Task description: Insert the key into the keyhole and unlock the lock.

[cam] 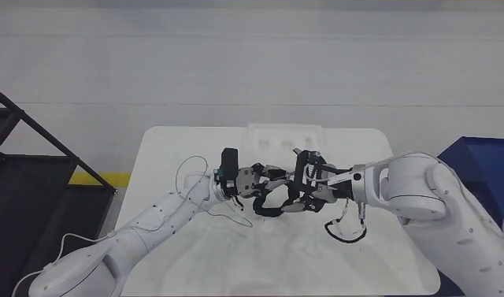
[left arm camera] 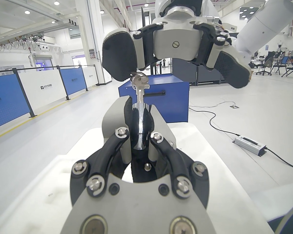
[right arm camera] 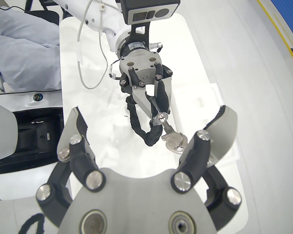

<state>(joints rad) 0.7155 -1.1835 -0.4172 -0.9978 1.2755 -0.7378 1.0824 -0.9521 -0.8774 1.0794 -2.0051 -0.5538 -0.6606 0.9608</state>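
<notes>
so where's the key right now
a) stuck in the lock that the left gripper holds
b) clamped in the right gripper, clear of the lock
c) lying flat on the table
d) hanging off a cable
a: the key has its blade in the end of the lock, which the left gripper clamps, while the right gripper is open, with its fingers spread on either side of the key's head.

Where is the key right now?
In the left wrist view, the key stands in the keyhole of the lock. The left gripper holds the lock above the middle of the table, and the key's head sticks out between the right gripper's open jaws.
</notes>
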